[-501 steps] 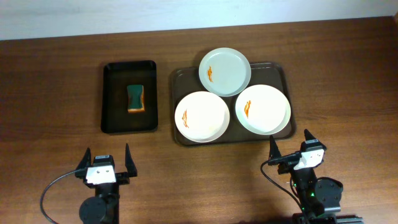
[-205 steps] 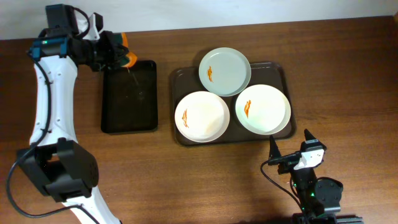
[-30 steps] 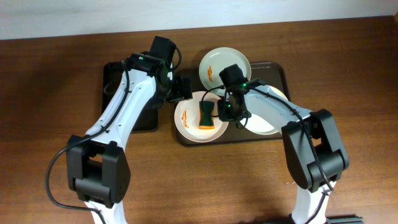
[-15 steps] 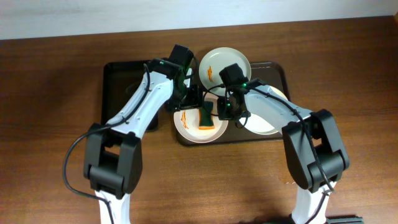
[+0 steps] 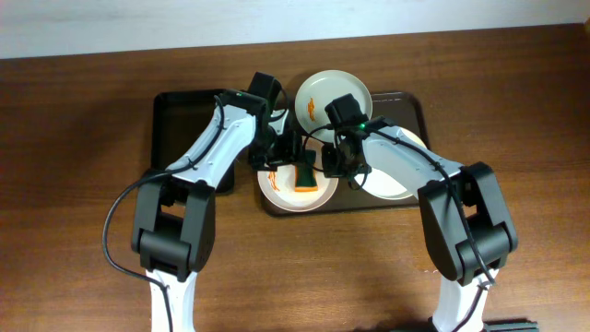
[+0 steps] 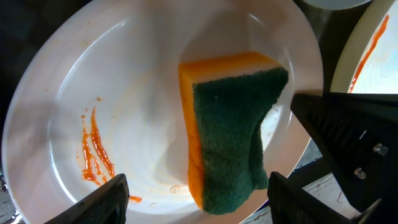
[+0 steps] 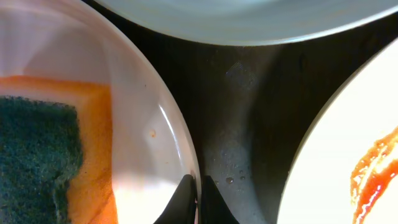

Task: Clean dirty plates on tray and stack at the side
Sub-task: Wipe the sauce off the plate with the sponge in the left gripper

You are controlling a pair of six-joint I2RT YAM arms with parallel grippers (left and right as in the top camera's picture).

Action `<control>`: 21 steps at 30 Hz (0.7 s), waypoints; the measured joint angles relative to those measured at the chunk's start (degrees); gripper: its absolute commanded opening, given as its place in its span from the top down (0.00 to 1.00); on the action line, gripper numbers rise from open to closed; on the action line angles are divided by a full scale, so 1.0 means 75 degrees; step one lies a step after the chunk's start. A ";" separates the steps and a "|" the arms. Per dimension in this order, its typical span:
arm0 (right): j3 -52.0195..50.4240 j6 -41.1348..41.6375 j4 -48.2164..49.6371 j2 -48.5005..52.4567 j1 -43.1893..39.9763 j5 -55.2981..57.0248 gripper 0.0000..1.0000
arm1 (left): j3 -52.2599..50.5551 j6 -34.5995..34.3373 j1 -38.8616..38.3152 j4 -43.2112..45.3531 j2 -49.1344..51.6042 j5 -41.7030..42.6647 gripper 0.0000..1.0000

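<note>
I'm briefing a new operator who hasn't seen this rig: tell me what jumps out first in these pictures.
A green-and-orange sponge lies in the front-left plate on the brown tray, beside an orange smear. The left gripper straddles the sponge with open jaws, while the right gripper pinches that plate's rim. The back plate and right plate carry orange smears too.

You're looking at a round white plate (image 6: 124,81) with a smooth, glossy surface that catches soft highlights; the orange smear (image 6: 93,149) on it looks wet and shiny. The rectangular sponge (image 6: 233,143) has soft, fine-pored orange foam under a coarse, fibrous dark green scouring face. The large dark brown rectangular tray (image 7: 249,112) is smooth, with wet glints. The small black rectangular tray (image 5: 171,115) has a slight sheen. The brown table (image 5: 74,138) shows matt wood grain.
</note>
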 measured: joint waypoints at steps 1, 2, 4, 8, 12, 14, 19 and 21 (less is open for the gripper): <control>0.0000 0.0000 0.0000 0.0000 0.0000 0.0000 0.96 | 0.0000 0.0015 -0.0015 0.0023 0.0000 0.0023 0.31; 0.0000 0.0003 0.0000 0.0000 0.0000 0.0000 0.96 | 0.0000 0.0015 -0.0029 0.0032 0.0000 0.0038 0.31; 0.0000 0.0006 0.0000 0.0000 0.0000 0.0000 0.96 | -0.0041 0.0017 -0.0090 0.0085 0.0000 0.0038 0.33; 0.0000 0.0032 0.0000 0.0000 -0.0003 -0.0003 0.96 | -0.0306 -0.0012 -0.0341 0.0519 0.0000 0.0029 0.39; 0.0000 0.0096 0.0012 0.0000 -0.0023 0.0000 0.96 | -0.0487 -0.0137 -0.0504 0.0953 0.0003 -0.0050 0.41; 0.0000 0.0119 0.0012 0.0000 -0.0023 0.0000 0.96 | -0.0487 -0.0192 -0.0510 0.1072 0.0175 -0.0050 0.45; 0.0000 0.0119 0.0017 0.0000 -0.0029 0.0003 0.96 | -0.0484 -0.0286 -0.0527 0.1335 0.0350 -0.0064 0.75; 0.0000 0.0114 0.0017 0.0000 -0.0029 0.0003 0.96 | -0.0484 -0.0300 -0.0629 0.1326 0.0358 -0.0248 1.00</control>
